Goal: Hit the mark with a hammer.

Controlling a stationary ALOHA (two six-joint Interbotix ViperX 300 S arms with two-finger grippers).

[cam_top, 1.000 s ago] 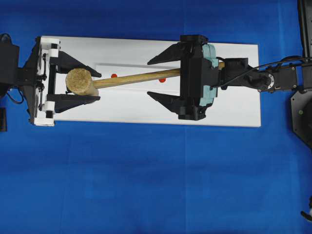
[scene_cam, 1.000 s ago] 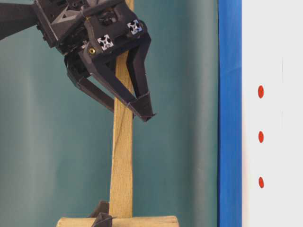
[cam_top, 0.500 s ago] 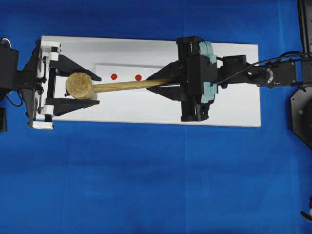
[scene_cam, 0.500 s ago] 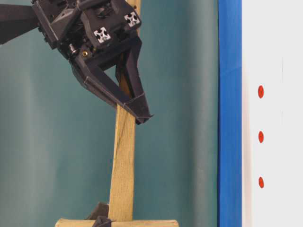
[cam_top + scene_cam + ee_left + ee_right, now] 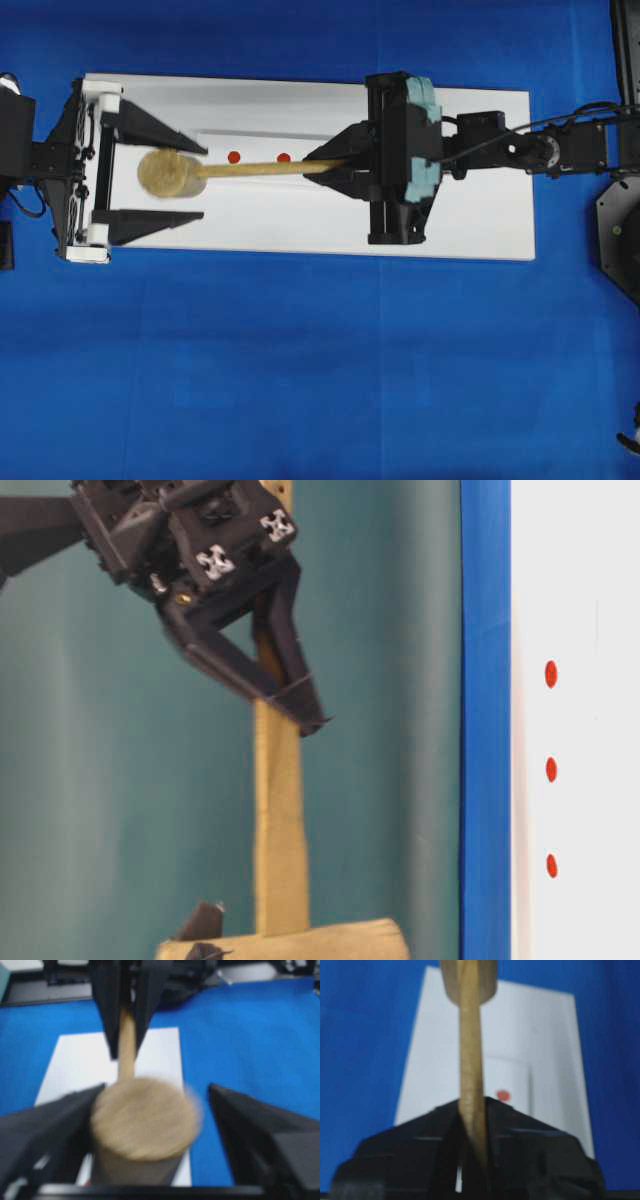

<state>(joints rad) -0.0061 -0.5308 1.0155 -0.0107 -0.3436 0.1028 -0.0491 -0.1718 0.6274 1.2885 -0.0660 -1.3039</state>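
Now the hammer (image 5: 200,170) hangs over the left end of the white board (image 5: 480,215) on our table (image 5: 300,380), its handle clamped in our right tool (image 5: 325,165). Half a second ago our left tool (image 5: 150,180) bracketed the head closely; it has since spread wide, freeing it. We judge the handover done, leaving the red marks (image 5: 233,157) ready for striking.
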